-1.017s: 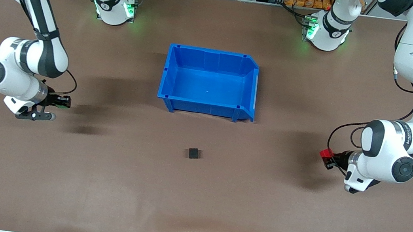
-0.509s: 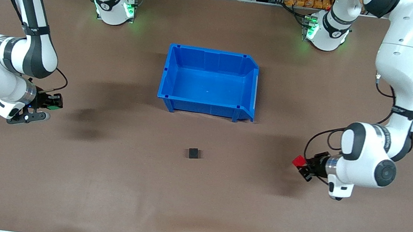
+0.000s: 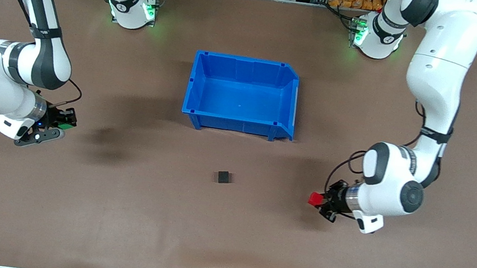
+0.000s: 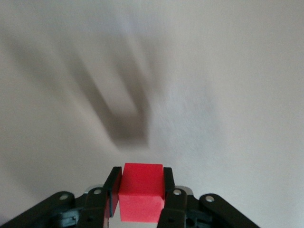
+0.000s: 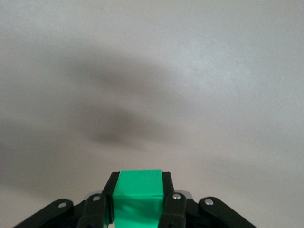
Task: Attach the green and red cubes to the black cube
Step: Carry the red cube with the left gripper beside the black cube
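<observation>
The left pincer (image 3: 319, 203) is raised over the brown surface (image 3: 225, 234) toward the left arm's end, with its fingers clamped on the red cube (image 3: 314, 199). In the left wrist view the red cube (image 4: 141, 197) sits squarely between the two black fingers (image 4: 114, 190), each pressed flat against one of its sides, and a blurred shadow lies on the surface under it.

The right pincer (image 3: 62, 122) is raised over the surface toward the right arm's end, its fingers clamped on the green cube (image 3: 65, 125). Only a sliver of green shows in the front view. The right wrist view confirms the hold: the green cube (image 5: 138, 197) is gripped between both fingers (image 5: 165, 190), with a soft shadow on the surface below.

The black cube (image 3: 223, 177) rests alone on the surface, about midway between the two arms' ends and well apart from both pincers. It touches neither coloured cube.

The blue bin (image 3: 239, 127) stands on the surface farther from the front camera than the black cube, with clear space between them. No cube lies inside it.
</observation>
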### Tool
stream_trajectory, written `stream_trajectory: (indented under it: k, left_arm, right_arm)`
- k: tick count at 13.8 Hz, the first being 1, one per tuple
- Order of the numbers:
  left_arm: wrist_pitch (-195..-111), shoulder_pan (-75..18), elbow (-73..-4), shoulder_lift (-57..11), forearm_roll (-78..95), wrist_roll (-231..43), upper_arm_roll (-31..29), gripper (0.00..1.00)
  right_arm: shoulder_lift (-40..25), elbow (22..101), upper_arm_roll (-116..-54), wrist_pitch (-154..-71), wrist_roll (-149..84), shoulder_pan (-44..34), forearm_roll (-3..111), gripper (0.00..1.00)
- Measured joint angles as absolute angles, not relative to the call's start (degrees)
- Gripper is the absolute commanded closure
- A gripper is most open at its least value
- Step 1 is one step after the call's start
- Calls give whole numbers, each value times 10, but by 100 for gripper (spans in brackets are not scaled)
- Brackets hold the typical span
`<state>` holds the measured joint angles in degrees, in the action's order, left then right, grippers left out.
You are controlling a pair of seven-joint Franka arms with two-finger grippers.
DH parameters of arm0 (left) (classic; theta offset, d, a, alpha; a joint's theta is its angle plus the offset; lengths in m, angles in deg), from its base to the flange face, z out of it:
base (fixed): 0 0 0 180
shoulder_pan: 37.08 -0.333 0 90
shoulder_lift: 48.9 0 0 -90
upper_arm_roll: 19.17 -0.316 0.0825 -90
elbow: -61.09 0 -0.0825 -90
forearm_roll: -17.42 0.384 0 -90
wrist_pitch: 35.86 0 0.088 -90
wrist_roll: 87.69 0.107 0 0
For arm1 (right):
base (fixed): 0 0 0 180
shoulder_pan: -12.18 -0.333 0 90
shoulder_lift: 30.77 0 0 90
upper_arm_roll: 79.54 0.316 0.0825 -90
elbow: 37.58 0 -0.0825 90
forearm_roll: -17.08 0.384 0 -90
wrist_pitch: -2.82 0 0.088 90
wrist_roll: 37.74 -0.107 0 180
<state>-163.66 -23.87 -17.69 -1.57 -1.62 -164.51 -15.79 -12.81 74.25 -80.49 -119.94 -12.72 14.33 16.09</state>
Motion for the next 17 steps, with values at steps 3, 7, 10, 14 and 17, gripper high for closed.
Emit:
stream_trajectory:
  k: [3,7,10,14,17]
  left_arm:
    - [-1682,-192,-153,10,-17,-1764,-157,100]
    - [-1722,-160,-126,38,-17,-1848,-157,100]
    - [-1745,-138,-111,55,-17,-1896,-157,100]
    - [-1759,-118,-105,63,-17,-1950,-157,100]
    - [-1779,-99,-103,70,-17,-1972,-156,100]
  right_arm:
    - [-129,734,-795,-1190,-125,139,161,100]
    - [-129,727,-792,-1185,-125,128,161,100]
    - [-129,725,-791,-1185,-125,120,161,100]
    - [-129,716,-791,-1185,-123,106,161,100]
    - [-129,708,-790,-1185,-87,94,161,100]
